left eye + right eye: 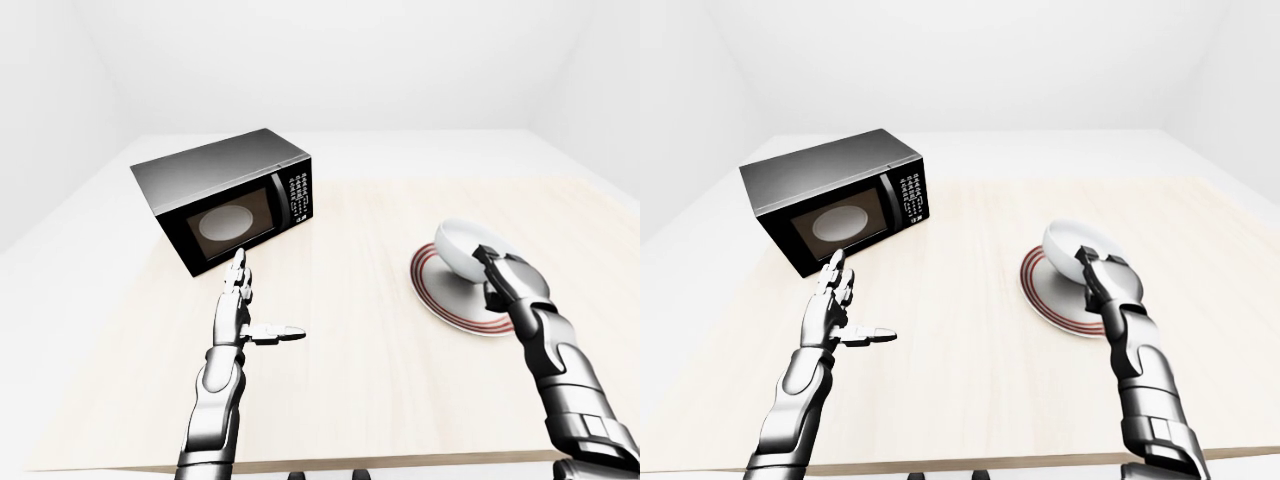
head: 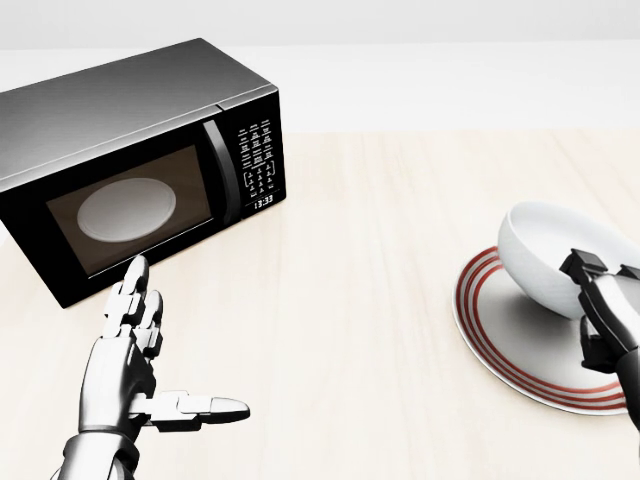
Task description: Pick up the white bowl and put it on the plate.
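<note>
Resting tilted over the plate [image 2: 505, 345]: one white bowl [image 2: 550, 255], its open mouth turned up and toward the right of the head view, its underside above the plate's upper right part. Whether the bowl's base touches the plate cannot be told.

Plate: white with red concentric rings, lying flat on the tabletop [image 2: 370, 300] near the right edge, about midway along that edge in the eye views.

Right hand [image 2: 605, 310]: dark-fingered, silver-bodied, entering from the lower right. Its fingers [image 1: 492, 256] hook over the bowl's near rim and the palm sits against the outer wall; the hand is clasped on the bowl.

Left hand [image 2: 135, 360]: silver, held above the tabletop's near left portion, palm inward. Fingers are stretched straight toward the microwave, thumb [image 2: 205, 406] stuck out sideways to the right. It grips nothing and touches nothing.

Microwave [image 2: 130, 160]: black, standing on the far left part of the tabletop, turned at an angle so its door faces the near side, slightly to the right. A pale round turntable [image 2: 125, 209] shows through the door glass. The keypad panel lies to the right of the door, with a lit clock display at its foot.

Tabletop: pale wood grain, rectangular. White walls and white floor surround it in the eye views.
</note>
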Controlling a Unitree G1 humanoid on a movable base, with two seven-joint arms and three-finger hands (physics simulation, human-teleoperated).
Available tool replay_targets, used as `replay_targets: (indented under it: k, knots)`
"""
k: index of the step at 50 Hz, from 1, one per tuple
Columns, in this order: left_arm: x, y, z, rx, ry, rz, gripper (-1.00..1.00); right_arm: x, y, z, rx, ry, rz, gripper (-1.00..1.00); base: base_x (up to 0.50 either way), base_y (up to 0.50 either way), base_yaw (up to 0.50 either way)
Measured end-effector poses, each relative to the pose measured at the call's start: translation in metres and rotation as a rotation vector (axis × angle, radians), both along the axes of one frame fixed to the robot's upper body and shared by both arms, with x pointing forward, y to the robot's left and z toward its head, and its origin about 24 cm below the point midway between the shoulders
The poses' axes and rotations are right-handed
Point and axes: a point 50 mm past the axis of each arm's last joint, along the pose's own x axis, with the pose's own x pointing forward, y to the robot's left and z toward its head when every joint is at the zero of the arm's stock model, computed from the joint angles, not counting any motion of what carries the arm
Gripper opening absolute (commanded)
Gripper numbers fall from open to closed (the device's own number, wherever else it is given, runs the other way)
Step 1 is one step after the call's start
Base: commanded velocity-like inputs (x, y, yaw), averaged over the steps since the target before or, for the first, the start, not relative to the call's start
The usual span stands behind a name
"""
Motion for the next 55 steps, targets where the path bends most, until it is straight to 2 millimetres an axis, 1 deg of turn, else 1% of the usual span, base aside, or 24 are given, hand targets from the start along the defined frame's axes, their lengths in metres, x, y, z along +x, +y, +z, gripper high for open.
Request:
replay_targets:
  k: [21, 53, 55]
  knots:
    - [0.000, 0.000, 0.000, 0.000, 0.000, 0.000, 1.00, -0.007, -0.011, -0.009, 0.012, 0.014, -0.041, -1.00, 0.00, 0.00, 0.00]
    - [0.000, 0.000, 0.000, 0.000, 0.000, 0.000, 1.00, -0.010, -0.016, -0.022, 0.015, 0.034, -0.071, -1.00, 0.00, 0.00, 0.00]
    - [0.000, 0.000, 0.000, 0.000, 0.000, 0.000, 1.00, -0.010, -0.016, -0.022, 0.013, 0.032, -0.072, -0.90, 0.01, 0.00, 0.00]
